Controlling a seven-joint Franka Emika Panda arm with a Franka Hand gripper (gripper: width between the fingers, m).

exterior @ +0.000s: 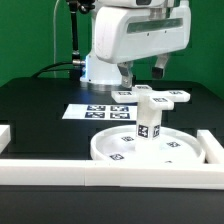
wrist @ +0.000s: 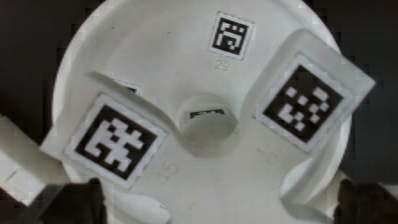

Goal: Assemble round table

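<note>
Two views checked. Ext. view: round disc (exterior: 145,148) lies flat on black surface (exterior: 40,110), against white border rail (exterior: 110,170). Short leg (exterior: 149,124) stands upright at disc centre; cross-shaped base piece (exterior: 153,97) sits level on top of leg. Marker board (exterior: 100,112) lies flat behind disc, toward ext. view's left. Arm (exterior: 135,35) is upright behind assembly, wrist pointing down. Gripper (exterior: 143,70) hangs just above and behind the base piece, apart from it, fingers spread, holding nothing. Wrist view only: close look down at base piece (wrist: 210,120), tags on its arms, disc (wrist: 160,30) beneath; fingertips not clearly seen.
</note>
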